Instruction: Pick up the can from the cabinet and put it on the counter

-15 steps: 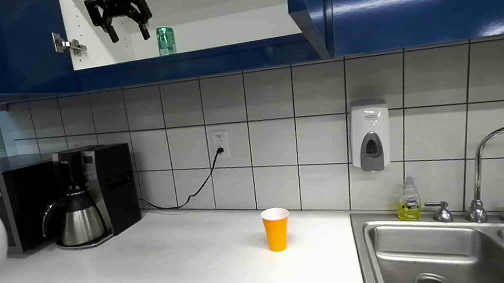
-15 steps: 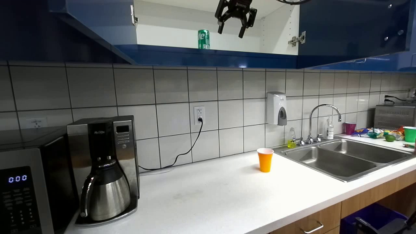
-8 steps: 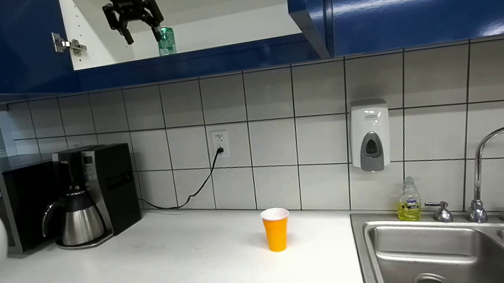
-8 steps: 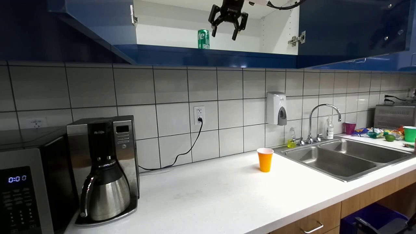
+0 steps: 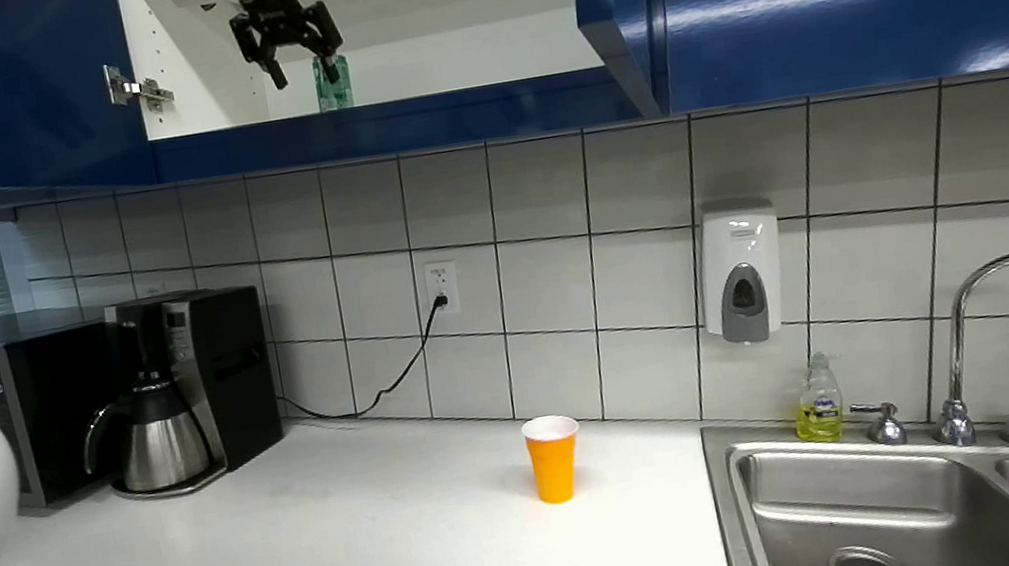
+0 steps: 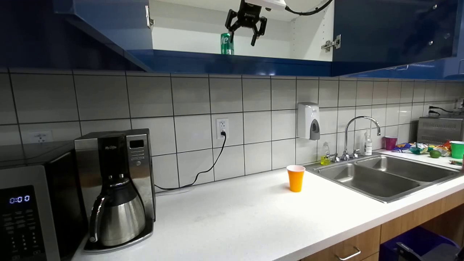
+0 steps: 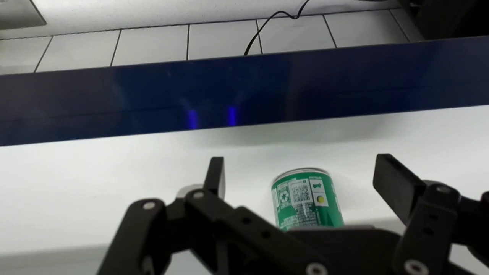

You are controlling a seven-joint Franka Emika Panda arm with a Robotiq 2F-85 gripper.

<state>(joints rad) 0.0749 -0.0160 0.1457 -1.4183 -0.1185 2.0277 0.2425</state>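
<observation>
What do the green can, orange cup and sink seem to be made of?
The green can looks like printed metal, probably aluminium, with a bare silvery rim. The orange cup seems smooth plastic, going by its even colour, though coated paper is possible. The sink looks like satin stainless steel: grey with soft reflections.

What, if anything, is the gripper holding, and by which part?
Nothing is held. The gripper is open, and the wrist view shows a gap on each side of the can, which stands in the cabinet.

Between its swung-out doors the cabinet gives the hand a way in above the blocking blue rail.
</observation>
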